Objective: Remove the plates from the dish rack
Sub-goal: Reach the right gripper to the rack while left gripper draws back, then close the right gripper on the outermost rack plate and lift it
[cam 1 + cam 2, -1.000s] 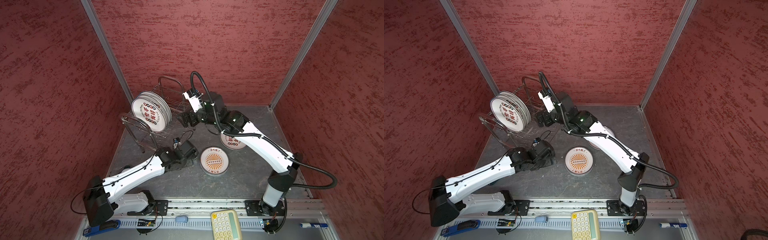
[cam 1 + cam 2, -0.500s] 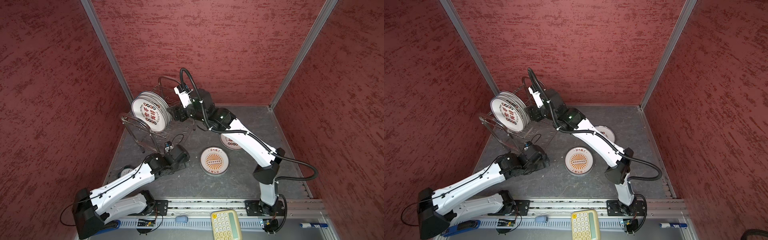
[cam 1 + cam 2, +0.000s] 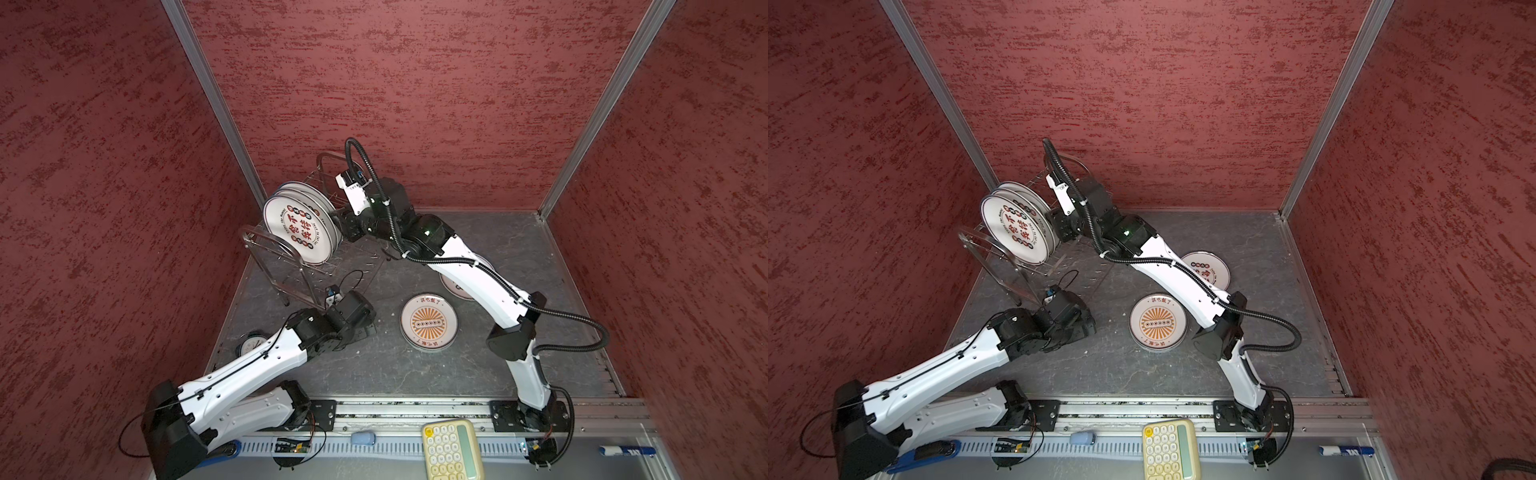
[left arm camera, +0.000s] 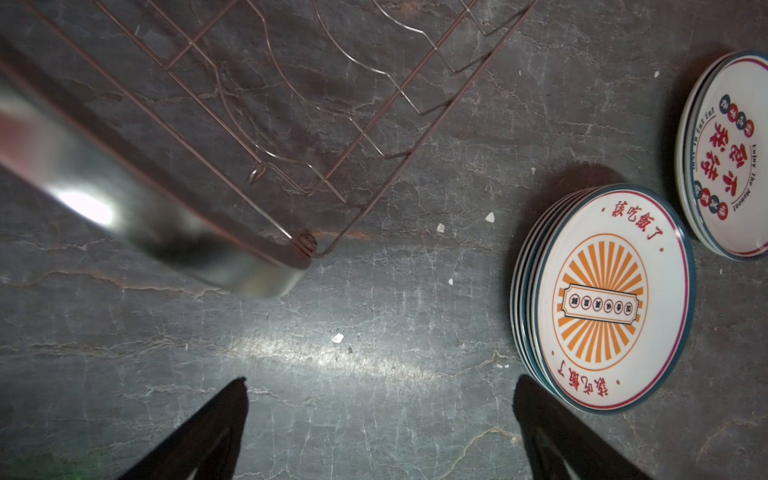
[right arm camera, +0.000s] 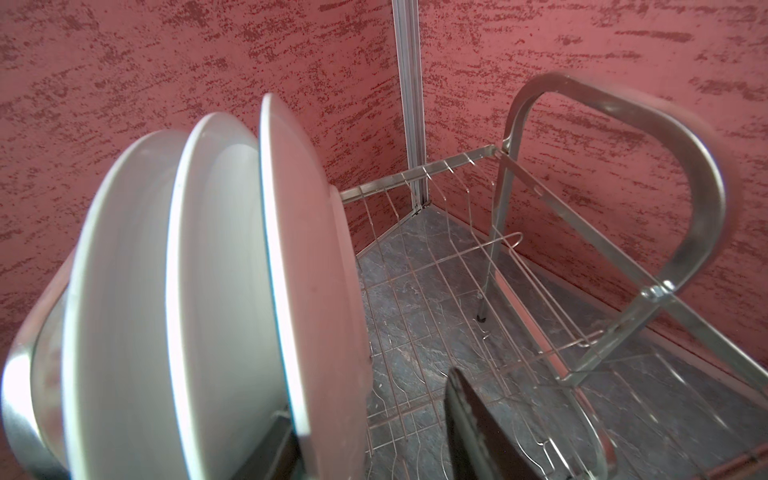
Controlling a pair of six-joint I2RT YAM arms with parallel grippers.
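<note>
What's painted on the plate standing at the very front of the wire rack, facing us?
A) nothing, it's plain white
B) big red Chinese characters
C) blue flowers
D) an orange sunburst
B: the front plate standing in the dish rack shows large red characters ringed by small round badges; the sunburst plate lies flat outside it.

White plates point(image 3: 301, 226) stand upright in the dish rack point(image 3: 286, 257) at far left, the right gripper point(image 3: 344, 226) at their right edge. A sunburst plate stack point(image 3: 429, 322) lies flat on the table point(image 3: 374, 374).

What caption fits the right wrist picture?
Right gripper straddles the nearest of three upright plates in the dish rack.
</note>
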